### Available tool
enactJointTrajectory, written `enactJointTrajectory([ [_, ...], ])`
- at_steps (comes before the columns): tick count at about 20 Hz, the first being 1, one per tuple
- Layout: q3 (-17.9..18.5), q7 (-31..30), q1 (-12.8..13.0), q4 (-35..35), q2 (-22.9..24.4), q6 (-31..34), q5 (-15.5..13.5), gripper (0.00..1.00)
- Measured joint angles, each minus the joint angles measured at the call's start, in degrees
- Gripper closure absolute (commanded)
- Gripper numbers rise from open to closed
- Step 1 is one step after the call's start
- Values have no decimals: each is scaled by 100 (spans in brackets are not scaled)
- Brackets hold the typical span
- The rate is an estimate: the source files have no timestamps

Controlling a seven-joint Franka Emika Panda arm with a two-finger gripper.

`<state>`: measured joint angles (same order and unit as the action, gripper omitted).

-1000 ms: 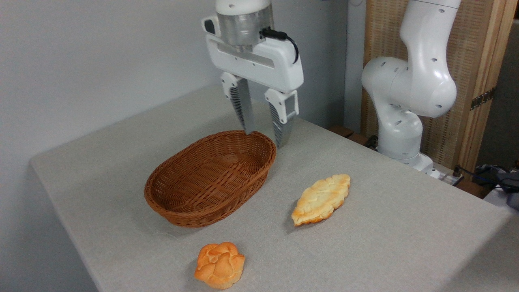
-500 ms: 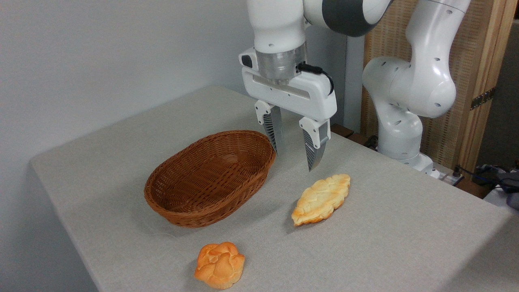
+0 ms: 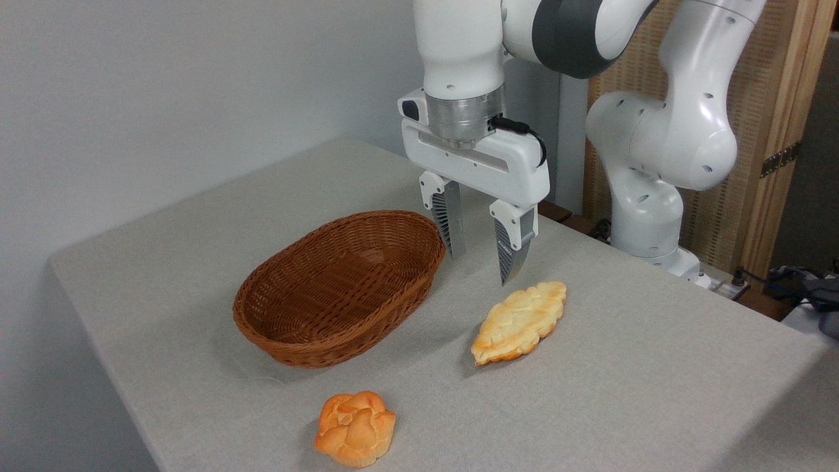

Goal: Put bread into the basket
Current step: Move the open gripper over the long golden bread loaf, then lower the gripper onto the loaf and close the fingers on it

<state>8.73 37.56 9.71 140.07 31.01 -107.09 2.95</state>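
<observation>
1. On the grey table (image 3: 655,380), right of centre, the bread (image 3: 519,321) lies flat with its browned tip toward the camera. It is outside the basket and untouched.
2. Above and just behind the bread's far end hangs the gripper (image 3: 482,262), its two fingers spread apart with nothing between them, tips clear of the cloth.
3. Risk, as I judge it: the pastry is thin and low, so a descent that stops short would close on air, while one that goes too deep would jam the fingertips into the table.
4. Another risk: the fingers sit off the bread's middle, nearer its far end. A pinch there could tip the long piece or let it swing and slip out.
5. Left of the bread, well apart from it, the basket (image 3: 341,328) sits empty; only woven bottom shows. Its near rim could catch a drooping pastry carried too low.
6. Nearest the camera, the round orange bun (image 3: 355,427) rests alone, a possible wrong pick.
</observation>
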Motion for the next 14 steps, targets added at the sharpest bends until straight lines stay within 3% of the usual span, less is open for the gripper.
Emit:
enactJointTrajectory([
  [7,23,210,-18,432,185,-30,17,0],
  [10,97,235,-25,570,212,-424,25,0],
  [14,162,263,-26,741,212,-624,632,0],
])
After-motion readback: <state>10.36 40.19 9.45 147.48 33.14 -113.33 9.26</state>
